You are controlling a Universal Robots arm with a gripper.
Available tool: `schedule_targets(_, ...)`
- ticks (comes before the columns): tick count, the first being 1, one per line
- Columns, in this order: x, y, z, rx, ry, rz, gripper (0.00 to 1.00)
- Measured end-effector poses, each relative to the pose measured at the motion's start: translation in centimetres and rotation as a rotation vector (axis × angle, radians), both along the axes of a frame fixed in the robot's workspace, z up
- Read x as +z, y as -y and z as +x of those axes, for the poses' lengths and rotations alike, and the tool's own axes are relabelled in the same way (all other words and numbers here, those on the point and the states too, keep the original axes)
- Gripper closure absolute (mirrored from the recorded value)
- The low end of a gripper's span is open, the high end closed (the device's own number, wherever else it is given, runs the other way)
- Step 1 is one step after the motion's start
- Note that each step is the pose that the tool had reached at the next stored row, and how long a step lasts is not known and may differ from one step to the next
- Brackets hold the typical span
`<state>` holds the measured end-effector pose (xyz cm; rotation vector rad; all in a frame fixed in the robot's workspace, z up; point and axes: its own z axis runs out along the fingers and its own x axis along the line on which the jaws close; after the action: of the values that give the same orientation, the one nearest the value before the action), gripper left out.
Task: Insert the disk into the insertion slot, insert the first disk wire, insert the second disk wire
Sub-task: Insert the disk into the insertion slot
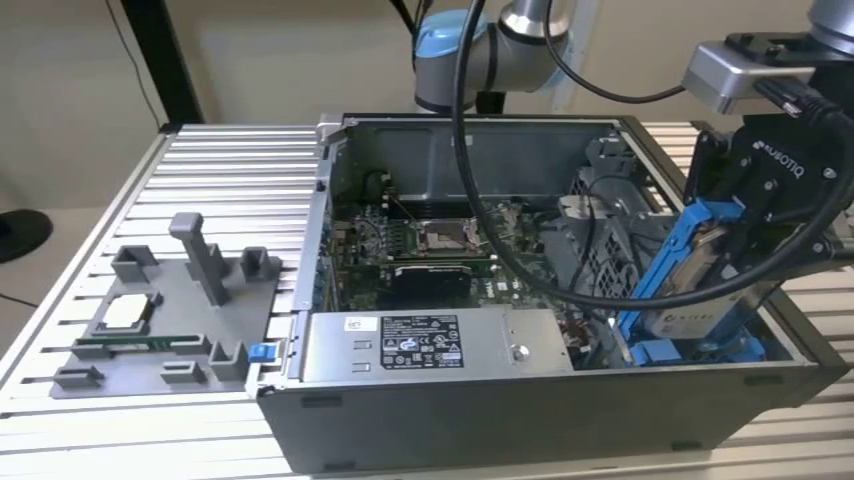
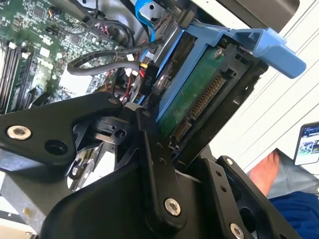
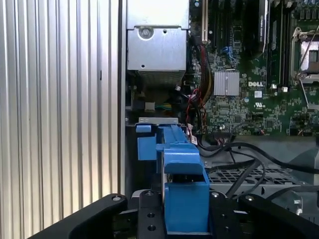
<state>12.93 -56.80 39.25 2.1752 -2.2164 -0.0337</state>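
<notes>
Fig. My gripper (image 1: 742, 235) is clamped on the disk (image 1: 683, 318), which stands tilted with its lower end inside the case (image 1: 534, 410), at the corner on the exterior view's right. The slot (image 1: 667, 352) lies just beneath it in the same corner, largely hidden by the disk and a black cable (image 1: 587, 298). Whether disk and slot touch cannot be told. In the first wrist view my fingers (image 3: 149, 219) cover the disk's near end.

1. White lettering runs down the claw (image 1: 734, 236) body in the exterior view.
2. The power-supply box (image 1: 427, 345) carries a printed label, too small to read.
3. The motherboard (image 3: 249, 107) bears a white logo.
4. The disk (image 1: 687, 320) has a small label.
</notes>
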Motion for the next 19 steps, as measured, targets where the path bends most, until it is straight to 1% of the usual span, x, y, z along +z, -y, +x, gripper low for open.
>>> schedule_targets(4,-0.05,0.0,0.0,0.0,-0.0001,0.0,1.0)
schedule_targets(5,-0.06,0.0,0.0,0.0,0.0,0.0,0.0)
schedule_targets(17,-0.21,-0.01,0.0,0.0,0.0,0.0002,0.0)
schedule_targets(19,-0.22,-0.23,0.0,0.0,0.0,0.0004,0.0)
